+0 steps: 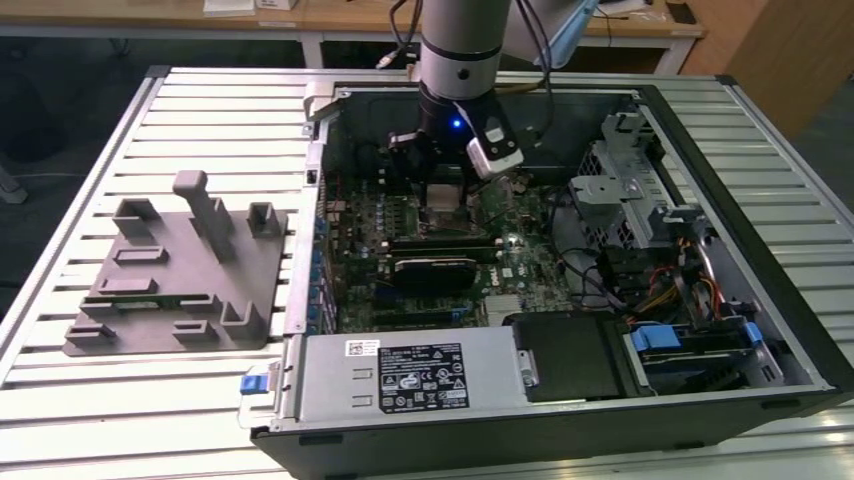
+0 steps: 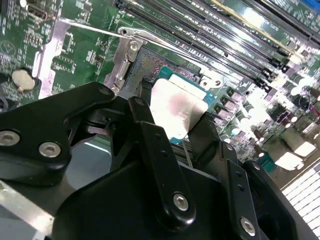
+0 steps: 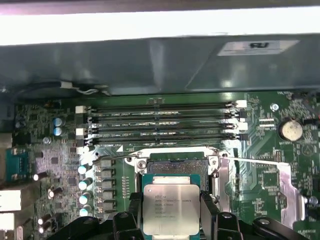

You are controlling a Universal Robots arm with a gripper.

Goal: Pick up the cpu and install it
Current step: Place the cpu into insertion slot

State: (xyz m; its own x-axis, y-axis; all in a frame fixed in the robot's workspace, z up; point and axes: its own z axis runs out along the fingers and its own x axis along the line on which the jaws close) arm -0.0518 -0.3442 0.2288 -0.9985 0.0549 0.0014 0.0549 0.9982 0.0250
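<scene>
The cpu (image 3: pixel 171 208) has a top of pale silver metal, smooth and matt, while my gripper (image 2: pixel 172 120) is glossy black. The motherboard (image 3: pixel 260 165) is shiny green, and the fixture (image 1: pixel 174 275) looks like matt grey plastic.

Quantities present: one arm (image 1: pixel 461 40), one gripper (image 1: pixel 446 190), one cpu (image 3: pixel 170 207), one case (image 1: pixel 747 400), one motherboard (image 3: pixel 55 160), one socket (image 3: pixel 175 167), eight memory slots (image 3: pixel 160 116), one coin cell (image 3: pixel 290 129), one power supply (image 1: pixel 400 375), one grey fixture (image 1: pixel 174 270), one slatted table (image 1: pixel 160 420).

The case (image 1: pixel 534 440) lies on the surface (image 1: pixel 214 110), with the fixture (image 1: pixel 174 290) beside it at the exterior view's left. Inside, the power supply (image 1: pixel 400 375) sits along the near wall. The cpu (image 3: pixel 171 212) sits between the gripper's (image 3: pixel 171 202) jaws, close by the socket (image 3: pixel 172 166).
</scene>
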